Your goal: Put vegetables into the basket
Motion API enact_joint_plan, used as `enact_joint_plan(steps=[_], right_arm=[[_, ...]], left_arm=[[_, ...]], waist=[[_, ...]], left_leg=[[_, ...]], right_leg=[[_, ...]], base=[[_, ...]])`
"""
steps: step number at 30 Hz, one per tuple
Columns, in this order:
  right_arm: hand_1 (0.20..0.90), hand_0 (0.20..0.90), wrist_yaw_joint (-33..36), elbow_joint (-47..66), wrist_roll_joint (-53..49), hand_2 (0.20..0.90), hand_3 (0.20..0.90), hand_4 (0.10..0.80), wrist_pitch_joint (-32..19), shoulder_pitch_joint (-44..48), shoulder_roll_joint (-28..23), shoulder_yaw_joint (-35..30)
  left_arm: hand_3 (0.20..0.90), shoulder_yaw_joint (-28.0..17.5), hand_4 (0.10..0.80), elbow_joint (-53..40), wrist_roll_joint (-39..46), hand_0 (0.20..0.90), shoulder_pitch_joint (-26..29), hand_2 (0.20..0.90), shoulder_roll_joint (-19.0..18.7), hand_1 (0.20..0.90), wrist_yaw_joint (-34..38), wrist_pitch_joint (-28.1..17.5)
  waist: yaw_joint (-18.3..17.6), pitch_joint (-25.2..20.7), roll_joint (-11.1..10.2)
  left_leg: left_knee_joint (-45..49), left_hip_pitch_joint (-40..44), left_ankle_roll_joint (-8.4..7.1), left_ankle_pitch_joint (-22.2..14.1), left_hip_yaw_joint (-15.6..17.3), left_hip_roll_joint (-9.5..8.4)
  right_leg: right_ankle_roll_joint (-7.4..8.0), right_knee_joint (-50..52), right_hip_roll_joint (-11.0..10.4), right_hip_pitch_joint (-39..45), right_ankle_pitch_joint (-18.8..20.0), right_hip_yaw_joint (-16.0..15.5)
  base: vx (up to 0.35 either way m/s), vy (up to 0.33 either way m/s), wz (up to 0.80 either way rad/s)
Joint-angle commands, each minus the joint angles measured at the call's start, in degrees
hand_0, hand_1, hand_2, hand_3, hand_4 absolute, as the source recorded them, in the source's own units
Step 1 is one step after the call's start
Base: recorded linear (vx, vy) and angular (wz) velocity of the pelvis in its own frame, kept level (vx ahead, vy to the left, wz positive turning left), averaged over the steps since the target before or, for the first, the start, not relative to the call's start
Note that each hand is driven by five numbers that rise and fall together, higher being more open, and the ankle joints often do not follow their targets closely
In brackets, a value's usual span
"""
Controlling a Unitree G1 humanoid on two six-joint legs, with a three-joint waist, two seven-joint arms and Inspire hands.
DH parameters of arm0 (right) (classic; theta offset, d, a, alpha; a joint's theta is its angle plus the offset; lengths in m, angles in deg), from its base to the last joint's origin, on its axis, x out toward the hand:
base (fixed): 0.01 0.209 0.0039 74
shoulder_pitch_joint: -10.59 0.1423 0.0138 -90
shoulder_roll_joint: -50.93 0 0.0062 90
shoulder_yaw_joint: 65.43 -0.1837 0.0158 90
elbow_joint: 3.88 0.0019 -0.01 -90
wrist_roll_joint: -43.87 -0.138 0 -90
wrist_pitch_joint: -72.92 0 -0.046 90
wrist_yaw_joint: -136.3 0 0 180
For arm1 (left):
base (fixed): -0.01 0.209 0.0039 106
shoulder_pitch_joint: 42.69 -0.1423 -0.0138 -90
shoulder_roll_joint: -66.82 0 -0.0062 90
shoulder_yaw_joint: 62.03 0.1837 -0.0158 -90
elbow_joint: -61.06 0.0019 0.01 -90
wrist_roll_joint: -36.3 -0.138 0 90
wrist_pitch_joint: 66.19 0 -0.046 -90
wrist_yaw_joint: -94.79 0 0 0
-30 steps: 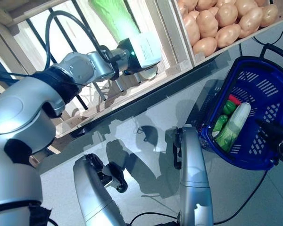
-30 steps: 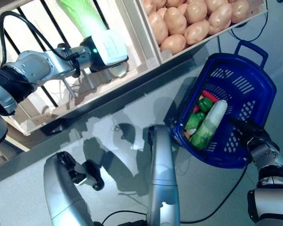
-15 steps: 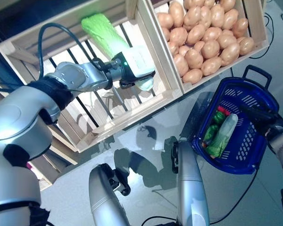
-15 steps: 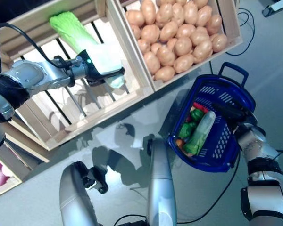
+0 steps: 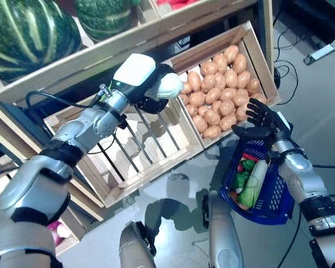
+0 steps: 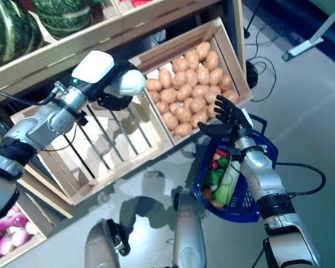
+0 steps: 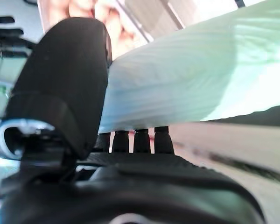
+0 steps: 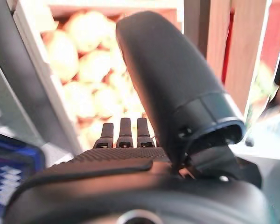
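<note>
- The left hand is up high, over the far edge of an empty wooden crate with slats in its bottom.
- Its fingers and thumb are curled around a pale cabbage. The white end of the cabbage sticks out past the hand, toward the potatoes.
- In the left wrist view the cabbage is a big pale green shape lying across the fingers, with the dark thumb pressed on its side.
- The right hand is lifted above the far rim of the blue basket. Its fingers are spread out and straight, and it holds nothing.
- In the right wrist view the same hand shows straight fingers and a raised thumb, with the potatoes blurry behind them.
- The blue basket stands on the floor, below the hand.
- Inside the basket lie another long pale cabbage, some green vegetables, and something red near the top.
- A crate full of potatoes sits right next to the empty crate, on the side closer to the basket.
- Striped dark green squashes rest on a wooden shelf above the crates.
- Purple onions show in a low crate at the corner, well apart from the basket.
- The floor is grey and shiny.
</note>
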Motion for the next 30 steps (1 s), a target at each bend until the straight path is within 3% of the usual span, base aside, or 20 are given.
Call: enact_joint_plan(steps=[1, 4, 5, 7, 9, 15, 22, 30], right_arm=[[0.9, 0.9, -4.25, 1.41, 0.72, 0.9, 0.9, 0.8, -8.21, -0.59, 4.06, 2.14], [0.9, 0.9, -6.03, 1.32, 0.38, 0.9, 0.9, 0.8, -8.84, -0.73, 5.19, 3.28], [0.9, 0.9, -7.13, 1.26, 0.77, 0.9, 0.9, 0.8, -9.06, -0.69, 5.86, 3.98], [0.9, 0.9, -7.67, 1.1, 0.89, 0.9, 0.9, 0.8, -9.0, -0.41, 6.15, 4.33], [0.9, 0.9, -8.42, 0.73, 0.88, 0.9, 0.9, 0.8, -7.64, 0.69, 6.68, 5.11], [0.9, 0.9, -13.92, 2.02, -1.44, 0.9, 0.9, 0.8, -1.13, 1.48, 8.08, 6.75], [0.9, 0.9, -13.88, 3.51, -0.2, 0.9, 0.9, 0.8, 3.95, 5.38, 7.88, 9.31], [0.9, 0.9, -13.73, 4.23, -4.79, 0.9, 0.9, 0.8, 7.6, 9.38, 10.13, 10.47]], left_arm=[[0.3, -8.96, 0.4, -5.53, 13.74, 0.3, -4.58, 0.3, 2.82, 0.3, -0.74, -3.88], [0.3, -10.76, 0.4, -7.38, 19.78, 0.3, -6.62, 0.3, 4.57, 0.3, -4.32, -3.63], [0.3, -13.08, 0.4, -8.9, 26.06, 0.3, -9.07, 0.3, 7.39, 0.3, -7.55, -3.72], [0.3, -14.58, 0.4, -10.26, 29.83, 0.3, -10.25, 0.3, 9.04, 0.3, -9.8, -2.87], [0.3, -16.66, 0.4, -11.46, 36.1, 0.3, -11.95, 0.3, 12.23, 0.3, -12.63, -1.24], [0.3, -19.26, 0.4, -14.8, 43.82, 0.3, -15.67, 0.3, 16.86, 0.3, -14.72, 1.4], [0.3, -20.36, 0.4, -14.31, 50.65, 0.3, -18.08, 0.3, 20.65, 0.3, -15.73, 2.86], [0.3, -21.19, 0.4, -15.73, 53.75, 0.3, -20.91, 0.3, 23.87, 0.3, -16.0, 3.75]], waist=[[1.27, -13.35, -0.78], [1.78, -14.66, -0.64], [2.08, -16.19, -0.51], [2.28, -16.87, -0.51], [2.54, -18.48, -0.47], [2.72, -20.76, -0.29], [3.22, -22.2, -0.28], [4.22, -22.72, -0.33]], left_leg=[[-11.48, 2.6, 6.3, 8.93, 2.82, -2.0], [-16.02, 6.58, 5.85, 10.71, 3.55, -2.99], [-20.93, 10.48, 5.43, 12.41, 4.14, -4.53], [-24.0, 12.75, 5.14, 13.49, 4.14, -5.7], [-30.04, 16.94, 4.81, 15.2, 4.26, -7.8], [-40.56, 21.76, 4.77, 19.08, 2.99, -10.92], [-48.74, 25.02, 4.75, 21.75, 1.73, -13.0], [-50.9, 26.19, 5.05, 22.09, 1.49, -13.4]], right_leg=[[0.43, -13.33, -1.99, 13.97, 5.54, -2.59], [0.28, -17.78, -0.62, 17.93, 6.37, -3.1], [0.13, -23.18, 1.04, 21.67, 7.36, -3.28], [0.11, -27.05, 2.15, 24.16, 8.4, -3.32], [0.52, -33.8, 4.13, 28.34, 10.32, -3.19], [1.12, -42.98, 6.98, 32.7, 14.25, -1.87], [1.76, -49.37, 7.87, 35.31, 17.23, -1.95], [1.73, -50.35, 8.18, 36.2, 17.34, -2.37]], base=[[0.083, -0.022, -0.06], [0.125, -0.025, -0.02], [0.147, -0.024, 0.02], [0.114, -0.013, -0.03], [0.104, 0.011, 0.05], [0.017, 0.041, 0.02], [-0.015, 0.044, 0.04], [0.004, 0.029, 0.03]])
